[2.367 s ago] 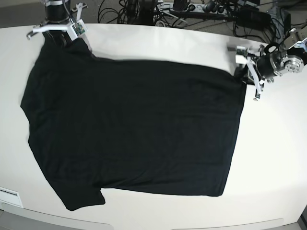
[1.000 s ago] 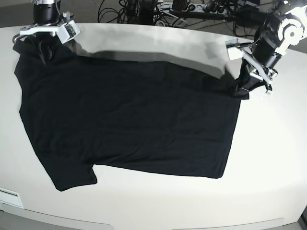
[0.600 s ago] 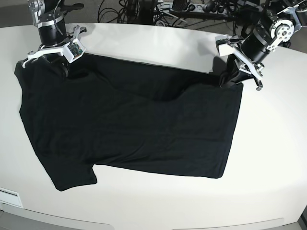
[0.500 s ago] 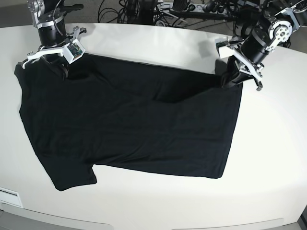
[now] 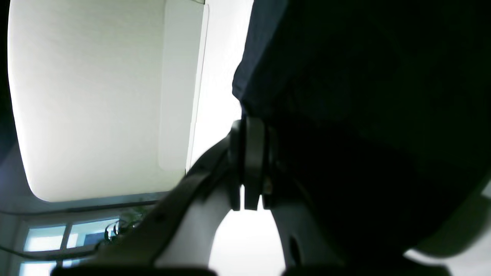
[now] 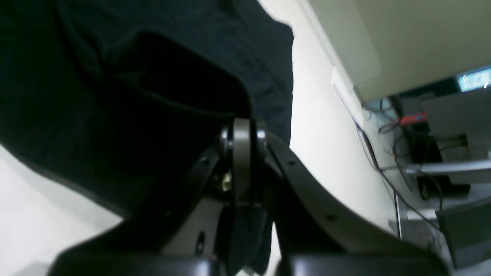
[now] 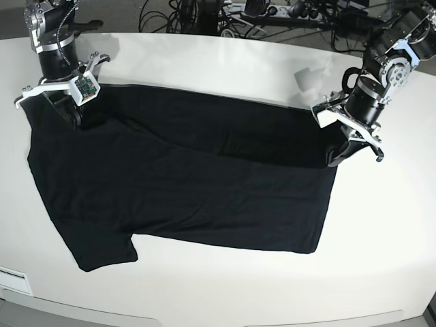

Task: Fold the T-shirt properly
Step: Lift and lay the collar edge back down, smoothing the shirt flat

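The T-shirt (image 7: 184, 184) lies spread across the white table (image 7: 225, 61), its plain black side up, with no print showing. Its far long edge is lifted off the table and carried toward the near side, so a band of cloth along that edge lies doubled over the rest of the shirt, with a slack dip around the middle of the fold. The near edge of the shirt lies flat, and one short sleeve juts out at the near corner on the base view's left. The fabric is matte with only faint creases.

The left gripper (image 7: 340, 151) sits at the shirt's far corner on the base view's right, its jaws pinched tight on the T-shirt (image 5: 364, 96); in the left wrist view the dark cloth drapes over and past the closed fingers (image 5: 249, 153).

The right gripper (image 7: 71, 112) sits at the shirt's opposite far corner, on the base view's left, near the shoulder. Its jaws are likewise clamped on the T-shirt (image 6: 115, 96), and in the right wrist view a bit of black fabric hangs out below the closed fingers (image 6: 241, 161).

Beyond the table's far edge, behind the shirt, lies a tangle of dark cables (image 7: 204, 17).
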### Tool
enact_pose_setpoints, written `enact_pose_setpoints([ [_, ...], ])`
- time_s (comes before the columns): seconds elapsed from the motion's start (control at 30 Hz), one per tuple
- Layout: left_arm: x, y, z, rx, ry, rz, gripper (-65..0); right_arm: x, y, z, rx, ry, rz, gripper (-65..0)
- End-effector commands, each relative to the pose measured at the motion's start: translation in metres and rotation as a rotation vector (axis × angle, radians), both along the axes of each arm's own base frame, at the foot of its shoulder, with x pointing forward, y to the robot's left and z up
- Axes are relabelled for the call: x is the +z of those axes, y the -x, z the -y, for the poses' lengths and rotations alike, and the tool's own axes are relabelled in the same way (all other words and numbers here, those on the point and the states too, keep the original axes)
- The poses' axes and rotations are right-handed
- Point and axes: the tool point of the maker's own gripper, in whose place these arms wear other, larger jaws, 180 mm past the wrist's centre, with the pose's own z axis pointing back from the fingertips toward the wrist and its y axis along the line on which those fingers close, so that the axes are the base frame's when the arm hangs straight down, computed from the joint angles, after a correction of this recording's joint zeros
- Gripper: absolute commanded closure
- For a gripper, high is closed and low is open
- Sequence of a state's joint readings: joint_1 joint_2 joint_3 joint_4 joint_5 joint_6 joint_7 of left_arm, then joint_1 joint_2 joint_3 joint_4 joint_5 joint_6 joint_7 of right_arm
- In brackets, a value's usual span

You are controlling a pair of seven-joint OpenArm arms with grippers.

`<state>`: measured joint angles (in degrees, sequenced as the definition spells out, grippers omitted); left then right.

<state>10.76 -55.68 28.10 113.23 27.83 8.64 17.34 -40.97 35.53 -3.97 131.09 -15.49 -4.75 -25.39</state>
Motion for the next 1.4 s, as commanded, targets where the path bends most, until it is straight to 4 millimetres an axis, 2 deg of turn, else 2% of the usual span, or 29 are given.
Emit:
enact_pose_setpoints([
  [0.0,0.017,-0.007,-0.001,-0.003,0.009,0.063,0.0,0.001,-0.005,0.004,0.007,0.016,0.013,0.0],
  [0.1,0.016,-0.007,0.0,0.007,0.028,0.055,0.0,-0.02,-0.015,0.016,-0.012,0.018,-0.031,0.0],
  [0.2,0.015,-0.007,0.001,0.009,0.034,0.051,0.0,-0.029,-0.025,0.024,-0.032,0.002,-0.046,0.0],
  [0.6,0.002,-0.03,-0.018,0.06,0.052,0.049,0.0,-0.018,-0.046,0.002,0.055,-0.109,-0.018,0.0],
  [0.77,0.002,-0.034,-0.012,0.064,0.101,0.05,0.0,-0.017,-0.051,0.003,0.061,-0.108,-0.008,0.0],
  [0.9,-0.002,-0.033,-0.001,0.083,0.2,0.019,0.0,-0.03,-0.055,0.004,0.062,-0.185,-0.03,0.0],
  [0.97,0.001,-0.036,0.002,0.109,0.251,0.035,-1.6,-0.035,-0.062,0.012,0.039,-0.197,-0.034,-17.3],
  [1.0,0.006,-0.04,0.0,0.138,0.282,0.058,-9.1,-0.036,-0.067,0.017,0.021,-0.189,-0.033,-25.9],
  [1.03,0.012,-0.043,-0.005,0.176,0.309,0.088,-16.0,-0.032,-0.071,0.024,-0.017,-0.184,-0.015,-30.7],
  [1.07,0.017,-0.047,-0.009,0.208,0.329,0.118,-21.6,-0.027,-0.075,0.033,-0.071,-0.184,0.014,-31.3],
  [1.1,0.021,-0.049,-0.014,0.246,0.343,0.142,-24.9,-0.02,-0.078,0.042,-0.121,-0.188,0.054,-30.5],
  [1.13,0.025,-0.05,-0.02,0.283,0.357,0.165,-25.4,-0.013,-0.08,0.048,-0.16,-0.195,0.095,-26.8],
  [1.17,0.029,-0.051,-0.025,0.32,0.376,0.194,-24.4,-0.007,-0.08,0.052,-0.191,-0.199,0.126,-19.8],
  [1.2,0.033,-0.051,-0.03,0.35,0.392,0.218,-19.5,-0.002,-0.08,0.056,-0.216,-0.202,0.145,-10.2],
  [1.23,0.035,-0.051,-0.033,0.371,0.403,0.233,-10.1,0.0,-0.08,0.058,-0.234,-0.205,0.152,0.0],
  [1.27,0.035,-0.051,-0.035,0.382,0.413,0.231,0.0,0.001,-0.079,0.057,-0.242,-0.206,0.146,0.0],
  [1.37,0.028,-0.05,-0.033,0.373,0.398,0.196,0.0,-0.009,-0.076,0.043,-0.166,-0.198,0.078,0.0],
])
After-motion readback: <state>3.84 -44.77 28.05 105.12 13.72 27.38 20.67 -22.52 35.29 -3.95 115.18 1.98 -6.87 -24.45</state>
